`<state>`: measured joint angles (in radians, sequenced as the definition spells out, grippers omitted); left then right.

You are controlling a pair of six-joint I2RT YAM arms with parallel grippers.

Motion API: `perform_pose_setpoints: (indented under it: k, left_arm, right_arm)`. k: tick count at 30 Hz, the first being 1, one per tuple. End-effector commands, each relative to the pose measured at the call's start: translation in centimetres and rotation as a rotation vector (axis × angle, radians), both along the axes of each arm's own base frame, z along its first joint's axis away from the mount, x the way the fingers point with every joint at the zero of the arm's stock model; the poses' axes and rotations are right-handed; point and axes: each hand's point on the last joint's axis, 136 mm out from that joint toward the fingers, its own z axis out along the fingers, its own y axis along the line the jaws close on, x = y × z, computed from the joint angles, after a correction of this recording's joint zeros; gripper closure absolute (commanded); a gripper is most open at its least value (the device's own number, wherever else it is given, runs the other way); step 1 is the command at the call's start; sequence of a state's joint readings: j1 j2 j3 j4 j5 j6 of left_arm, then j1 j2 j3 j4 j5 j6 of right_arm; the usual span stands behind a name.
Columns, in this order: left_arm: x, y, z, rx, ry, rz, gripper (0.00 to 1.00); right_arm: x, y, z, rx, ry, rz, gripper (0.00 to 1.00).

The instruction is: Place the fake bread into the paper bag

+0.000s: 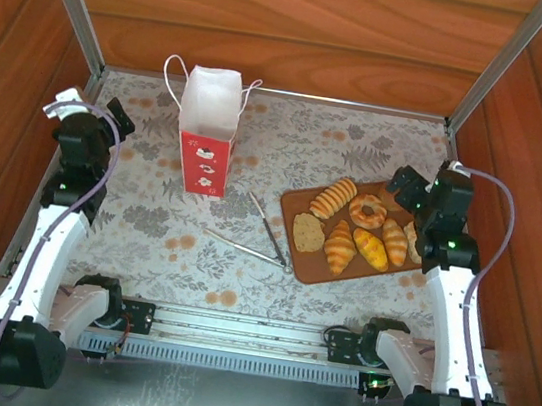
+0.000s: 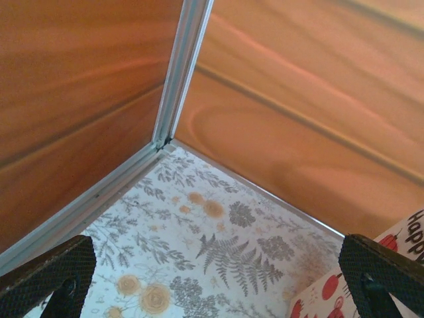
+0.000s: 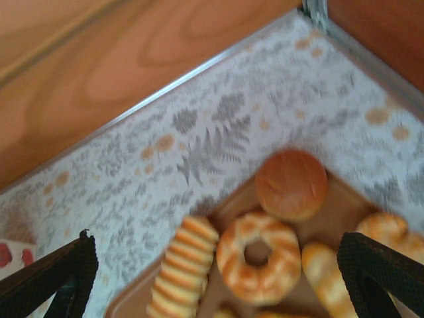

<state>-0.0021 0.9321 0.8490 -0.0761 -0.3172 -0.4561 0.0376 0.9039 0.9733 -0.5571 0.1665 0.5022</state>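
Observation:
The fake bread lies on a brown board (image 1: 294, 205) at the right: a ridged roll (image 1: 333, 198), a ring (image 1: 368, 212), a flat tan slice (image 1: 308, 234) and several croissants (image 1: 339, 247). My right gripper (image 1: 406, 188) hovers open over the board's far right corner. In the right wrist view the right gripper (image 3: 218, 281) is over the ring (image 3: 258, 260), with the ridged roll (image 3: 185, 265) and a round bun (image 3: 291, 184) beside it. The paper bag (image 1: 210, 114) stands upright at the back left. My left gripper (image 1: 120, 125) is open, left of the bag, holding nothing. The bag's red corner (image 2: 324, 295) shows by the left gripper (image 2: 215, 285).
Metal tongs (image 1: 264, 234) lie on the flowered tablecloth (image 1: 148, 216) between bag and board. Wooden walls (image 1: 276, 22) with metal corner posts (image 2: 179, 73) close in the back and both sides. The arm bases sit at the near edge.

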Motion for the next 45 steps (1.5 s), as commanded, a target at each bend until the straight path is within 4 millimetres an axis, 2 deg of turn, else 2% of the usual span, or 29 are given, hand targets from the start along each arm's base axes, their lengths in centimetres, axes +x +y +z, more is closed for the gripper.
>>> perform_pose_setpoints:
  k: [1,4,9,11,15,20,24,26,31,39,45]
  left_arm:
    - [-0.3,-0.8,-3.1,-0.053,0.169,-0.039,0.00]
    - [-0.2,-1.2,-3.4,-0.081,0.168,-0.050,0.00]
    - [0.0,-0.9,-4.0,-0.070,0.187,-0.038,0.00]
    - [0.2,-0.9,-4.0,-0.063,0.193,-0.042,0.00]
    - [0.7,-1.0,-3.9,-0.054,0.201,-0.048,0.00]
    - [1.0,-1.3,-3.8,-0.055,0.204,-0.068,0.00]
    - [0.6,-1.6,-2.6,-0.084,0.160,-0.079,0.00]
    - [0.4,-1.7,-2.0,-0.089,0.142,-0.083,0.00]
    - [-0.3,-1.5,-1.4,-0.081,0.137,-0.076,0.00]
    - [-0.6,-1.4,-0.8,-0.064,0.136,-0.071,0.00]
    - [-0.6,-1.3,-1.0,-0.065,0.144,-0.068,0.00]
  right_arm:
    - [-4.9,-0.1,-3.9,0.145,0.299,-0.121,0.00]
    - [-7.5,0.4,-5.0,0.255,0.442,-0.218,0.01]
    - [-12.2,1.1,-7.5,0.415,0.667,-0.420,0.08]
    - [-13.3,1.5,-8.3,0.448,0.729,-0.457,0.13]
    - [-15.4,1.7,-10.7,0.493,0.841,-0.576,0.16]
    - [-15.3,2.8,-15.2,0.601,0.856,-0.633,0.29]
    - [-15.5,3.0,-17.8,0.609,0.891,-0.656,0.30]
    - [-14.9,2.9,-18.8,0.602,0.874,-0.648,0.30]
    - [-13.5,2.9,-20.2,0.600,0.852,-0.633,0.31]
    - [-13.6,3.1,-22.4,0.593,0.907,-0.674,0.33]
    - [-14.3,3.0,-23.6,0.581,0.931,-0.701,0.35]
